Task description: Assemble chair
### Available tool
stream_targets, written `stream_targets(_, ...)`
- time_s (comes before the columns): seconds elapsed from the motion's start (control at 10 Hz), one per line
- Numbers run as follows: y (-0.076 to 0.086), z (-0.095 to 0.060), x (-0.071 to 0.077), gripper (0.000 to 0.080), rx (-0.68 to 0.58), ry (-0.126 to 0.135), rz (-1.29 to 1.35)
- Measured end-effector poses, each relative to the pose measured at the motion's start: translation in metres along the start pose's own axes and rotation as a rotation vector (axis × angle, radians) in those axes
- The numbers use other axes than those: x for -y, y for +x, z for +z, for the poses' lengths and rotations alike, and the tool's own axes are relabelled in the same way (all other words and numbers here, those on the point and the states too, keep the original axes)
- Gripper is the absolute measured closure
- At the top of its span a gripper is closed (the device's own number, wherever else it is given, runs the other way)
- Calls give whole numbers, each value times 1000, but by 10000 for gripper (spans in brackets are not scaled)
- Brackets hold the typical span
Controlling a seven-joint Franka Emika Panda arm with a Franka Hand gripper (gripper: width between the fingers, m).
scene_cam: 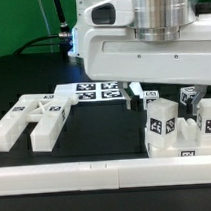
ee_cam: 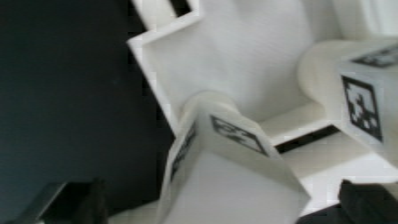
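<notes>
Several white chair parts under a wide-spread end effector

Exterior view: bright, even, apparently lit from overhead. Near-blown whites on chair parts and border rail; only faint soft shadows beneath on black table. Soft, oversized arm housing close to lens. Coarse, low in detail throughout. Wrist view: heavily defocused at close range, tag smeared, white surfaces greyish, darker shading in creases between parts.
</notes>
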State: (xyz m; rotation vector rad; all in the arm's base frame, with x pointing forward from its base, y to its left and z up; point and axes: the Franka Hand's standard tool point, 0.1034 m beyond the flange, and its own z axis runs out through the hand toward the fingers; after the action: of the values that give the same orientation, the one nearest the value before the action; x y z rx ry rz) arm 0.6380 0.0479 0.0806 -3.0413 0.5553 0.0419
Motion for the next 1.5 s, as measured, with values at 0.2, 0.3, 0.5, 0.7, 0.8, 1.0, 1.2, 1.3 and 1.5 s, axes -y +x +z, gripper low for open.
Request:
stream_targets(0.2, 1, 1, -2, 150, 1, -1, -200)
stream_targets(0.3, 0, 3, -2, 150, 3, -1, -275)
stream_targets(0.5, -1, 3, 0, 150, 5, -11, -469)
stream_targets(0.7, -1, 2, -1, 150, 8, -12, -604)
stream_targets(0.8, -1, 2, -1, 150, 8, -17, -660)
stream_targets(1.0, 0, 2, -2, 150, 8, -22, -776)
stream_targets(1.2, 0, 3, -2, 277, 8, -23, -825)
stream_targets(1.3, 0, 3, -2, 415, 9, -23, -824)
stream_targets(1.5, -1, 3, -3, 511, 9, -22, -813)
